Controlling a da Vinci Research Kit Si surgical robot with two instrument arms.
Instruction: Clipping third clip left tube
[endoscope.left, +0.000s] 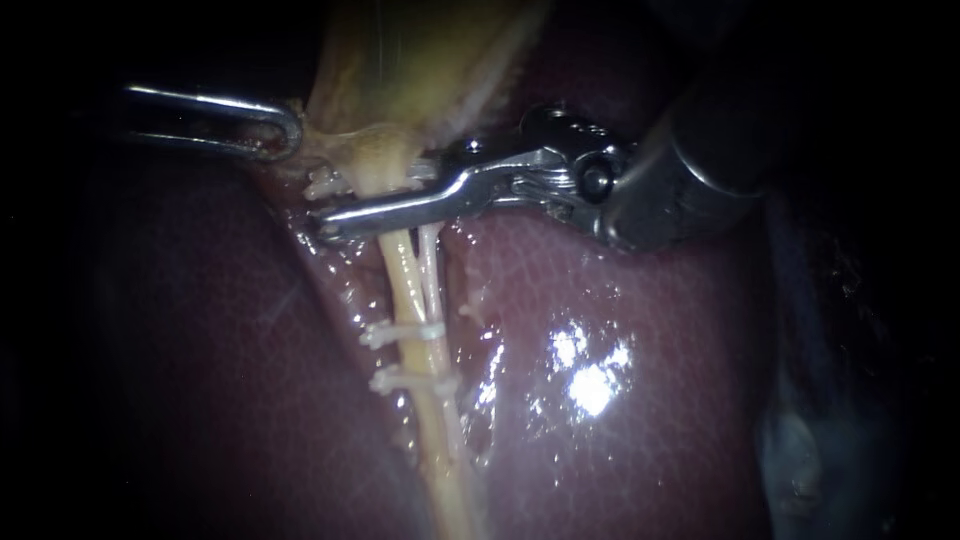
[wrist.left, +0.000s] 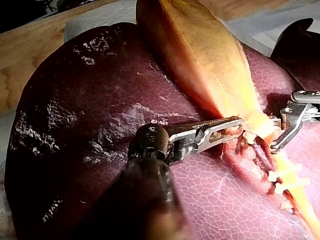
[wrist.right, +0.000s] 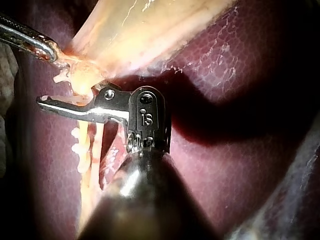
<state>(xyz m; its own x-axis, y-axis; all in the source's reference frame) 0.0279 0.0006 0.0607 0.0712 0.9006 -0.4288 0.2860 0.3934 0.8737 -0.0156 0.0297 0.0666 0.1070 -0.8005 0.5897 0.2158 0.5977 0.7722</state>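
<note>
Two clips (endoscope.left: 405, 332) sit low on left tube (endoscope.left: 405, 285). Just past them R instrument (endoscope.left: 332, 222) lies across tube, can't tell if clamped. Farther, L instrument (endoscope.left: 290, 135) jaws clamped on gallbladder (endoscope.left: 400, 60) neck, liver (endoscope.left: 620, 300) under all.

Liver (endoscope.left: 640, 300) wet and glossy, right instrument (endoscope.left: 335, 218) polished metal (clips (endoscope.left: 430, 330) matt white plastic).

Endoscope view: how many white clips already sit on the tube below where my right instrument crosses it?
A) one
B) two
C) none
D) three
B: two white clips cross the tube, one a little under the other, both below the right instrument.
</note>
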